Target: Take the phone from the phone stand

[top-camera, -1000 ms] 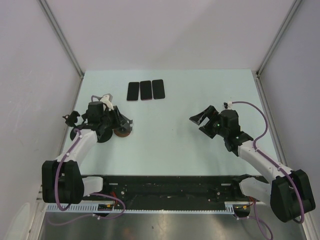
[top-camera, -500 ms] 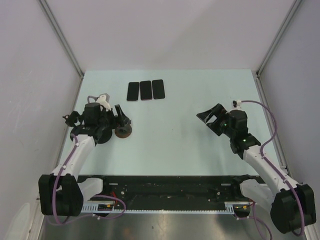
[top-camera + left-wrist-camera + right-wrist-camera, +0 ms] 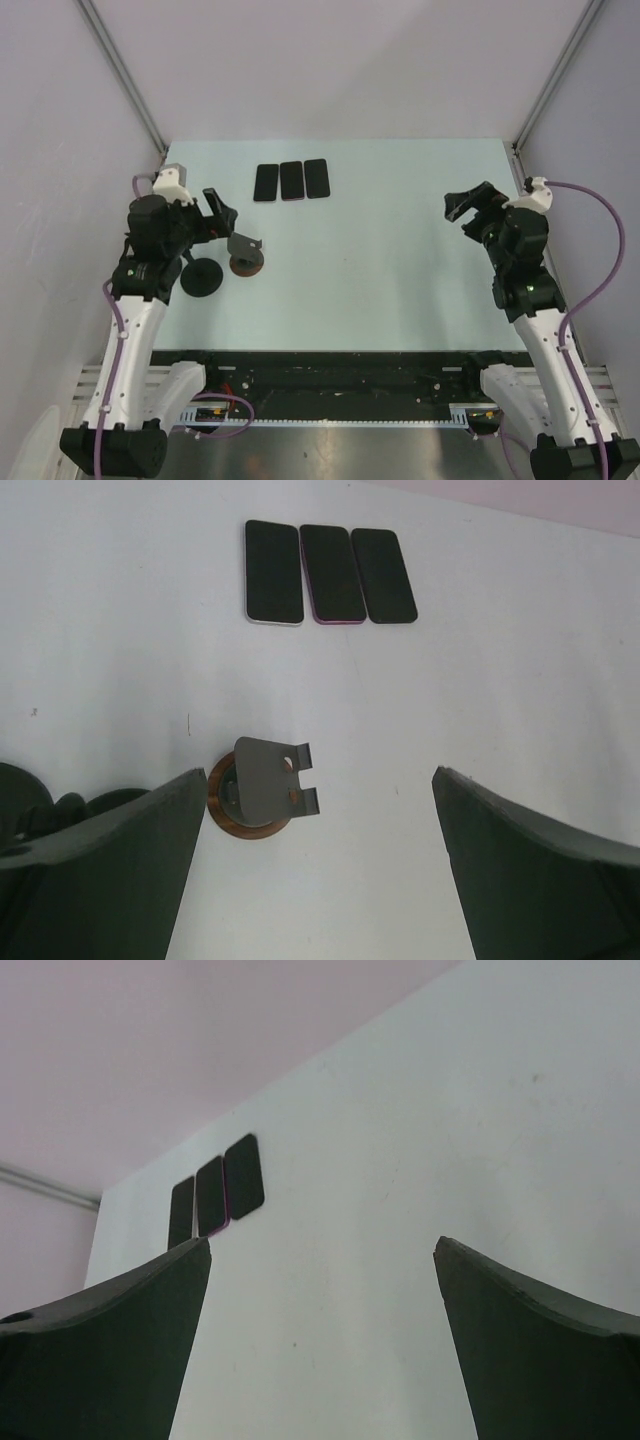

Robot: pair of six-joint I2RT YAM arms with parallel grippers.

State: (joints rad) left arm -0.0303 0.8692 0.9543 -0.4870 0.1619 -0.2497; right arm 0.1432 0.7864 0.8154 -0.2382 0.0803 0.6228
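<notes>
3 phones (image 3: 291, 180) flat, side by side, by far edge, left of centre. Toward left edge: phone stand (image 3: 265, 785), well apart from them. Both left gripper (image 3: 318, 780) and right gripper (image 3: 322, 1250) spread wide, gripping nothing.

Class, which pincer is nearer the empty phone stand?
Left. The left pincer is raised well clear of the phone stand, open; the right pincer is far off by the table's right edge.

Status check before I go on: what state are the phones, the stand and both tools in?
phone stand: upright on its round base, empty.
three phones: lying flat, side by side, screens dark, none on the stand.
left tool: open, holding nothing, raised clear of the stand.
right tool: open, holding nothing.
</notes>
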